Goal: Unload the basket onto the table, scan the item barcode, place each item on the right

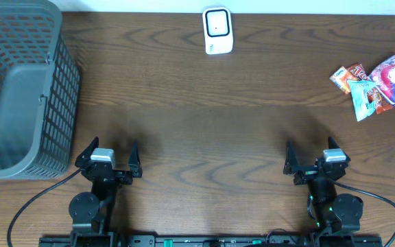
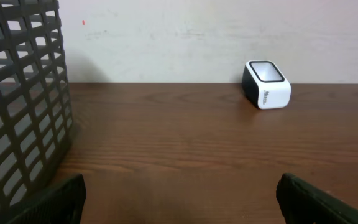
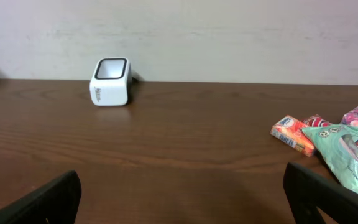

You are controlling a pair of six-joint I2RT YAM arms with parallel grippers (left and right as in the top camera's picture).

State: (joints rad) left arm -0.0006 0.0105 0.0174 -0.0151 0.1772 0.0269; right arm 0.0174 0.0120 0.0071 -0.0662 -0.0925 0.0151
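A white barcode scanner [image 1: 218, 31] with a dark window stands at the table's far edge, also visible in the left wrist view [image 2: 266, 84] and right wrist view [image 3: 110, 81]. A pile of snack packets [image 1: 376, 83] lies at the far right; the right wrist view shows it at its right edge [image 3: 334, 142]. My left gripper [image 1: 108, 159] rests open near the front edge, left of centre. My right gripper [image 1: 317, 160] rests open at the front right. Nothing lies between either pair of fingers [image 2: 55, 202] [image 3: 48, 202].
A dark grey slatted basket [image 1: 22, 89] fills the table's left side, close to the left gripper; its wall fills the left of the left wrist view [image 2: 17, 106]. A pale wall backs the table's far edge.
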